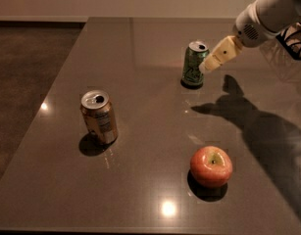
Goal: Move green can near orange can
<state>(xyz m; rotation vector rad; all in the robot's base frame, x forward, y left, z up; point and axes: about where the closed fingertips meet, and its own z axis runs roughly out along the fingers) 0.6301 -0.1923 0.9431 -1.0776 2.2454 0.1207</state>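
The green can [193, 65] stands upright on the dark table at the back middle. The orange can [98, 117] stands upright at the left middle, well apart from the green can. My gripper [209, 64] comes in from the upper right on a white arm, and its cream tip is right beside the green can's upper right side. It holds nothing that I can see.
A red-yellow apple [211, 166] sits at the front right. The table's [140, 48] left edge runs diagonally down to the floor on the left. A dark wire object [296, 39] shows at the far right edge.
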